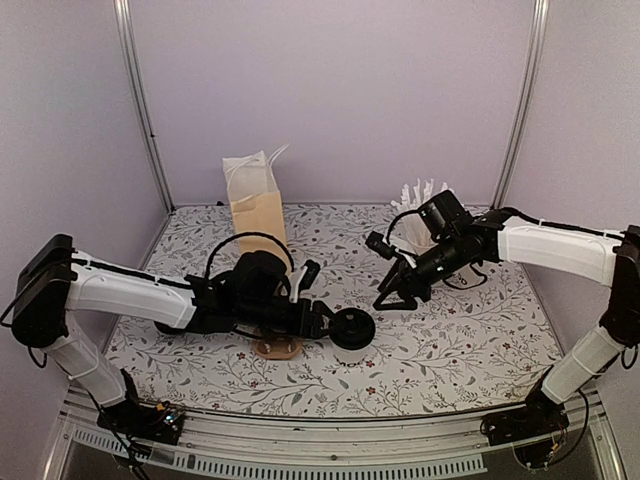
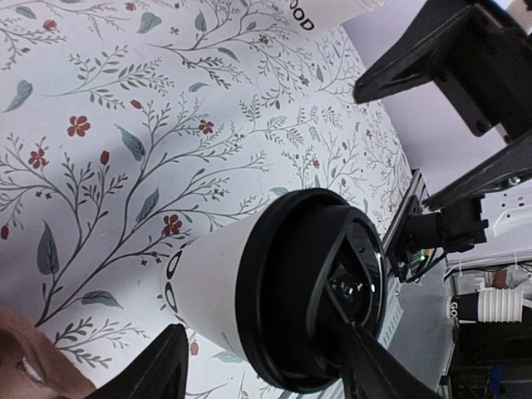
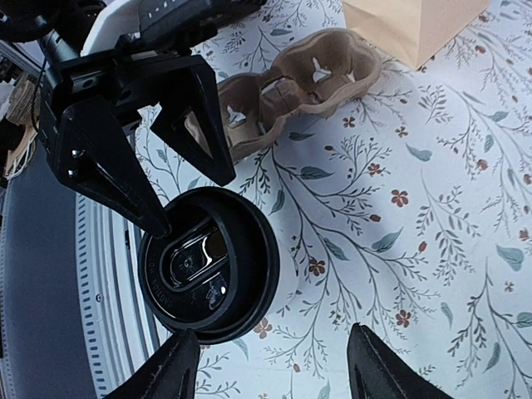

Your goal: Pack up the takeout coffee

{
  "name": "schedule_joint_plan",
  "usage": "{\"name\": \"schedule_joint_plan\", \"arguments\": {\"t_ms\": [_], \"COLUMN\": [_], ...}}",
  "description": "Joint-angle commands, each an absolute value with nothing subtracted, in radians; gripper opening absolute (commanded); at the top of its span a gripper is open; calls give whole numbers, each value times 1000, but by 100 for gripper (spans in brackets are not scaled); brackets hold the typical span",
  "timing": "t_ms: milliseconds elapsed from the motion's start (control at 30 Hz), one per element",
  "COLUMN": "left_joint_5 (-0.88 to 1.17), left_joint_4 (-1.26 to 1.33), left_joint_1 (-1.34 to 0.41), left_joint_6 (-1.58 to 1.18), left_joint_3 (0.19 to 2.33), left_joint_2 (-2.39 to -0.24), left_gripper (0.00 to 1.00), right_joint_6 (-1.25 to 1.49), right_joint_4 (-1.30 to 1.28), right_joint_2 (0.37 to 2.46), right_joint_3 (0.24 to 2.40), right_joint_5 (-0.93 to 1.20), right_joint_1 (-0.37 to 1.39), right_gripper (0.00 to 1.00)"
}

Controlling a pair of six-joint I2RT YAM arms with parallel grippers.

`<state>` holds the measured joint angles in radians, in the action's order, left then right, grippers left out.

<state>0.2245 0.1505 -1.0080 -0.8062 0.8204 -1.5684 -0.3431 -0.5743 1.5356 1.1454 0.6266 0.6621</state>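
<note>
Looking down from the overhead view, we find the takeout coffee cup (image 1: 352, 328) near the middle of the flowered table (image 1: 450, 350), just to the right of the brown pulp cup carrier (image 1: 278, 347) and apart from it. Its long axis runs close to vertical: the black lid faces up and the white paper body hangs below it. The right wrist view meets the lid almost face-on, with only a sliver of white wall showing past the rim. We cannot tell whether the base rests on the table or hangs just above it.

We see the left gripper (image 1: 330, 325) reaching in low from the left and closing on the cup at its lid end. In its own wrist view one finger stands clear of the white wall and the other lies across the lid's rim.

We see the right gripper (image 3: 270, 349) close to the cup, above and to the right of it, its fingers spread with only the tabletop between them.

We note the brown paper bag (image 1: 258, 215) standing upright at the back left, well behind the carrier, and a white cup of straws (image 1: 420, 195) at the back right, partly hidden by the right arm
</note>
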Motion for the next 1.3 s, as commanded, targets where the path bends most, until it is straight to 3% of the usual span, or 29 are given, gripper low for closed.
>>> {"name": "schedule_joint_plan", "arguments": {"t_ms": [0,367,967,1267], "left_joint_5": [232,273,321,325], "left_joint_4": [127,115,118,109], "left_joint_1": [-989,-968,-968,-963], "left_joint_6": [-811,-848,-852,-866], "left_joint_3": [860,824,830,832], "left_joint_2": [-1616,-1655,-1717,-1751], "left_gripper": [63,50,44,41], "right_joint_6": [-298,-274,-270,-264], "right_joint_4": [-561,-573,-603,-626], "right_joint_2": [1581,1647,1709,1794], "right_joint_3": [1132,1117,1127,1126], "right_joint_5": [726,784,865,861], "right_joint_1": [657,631,589,590], "right_gripper": [62,53,48,34]}}
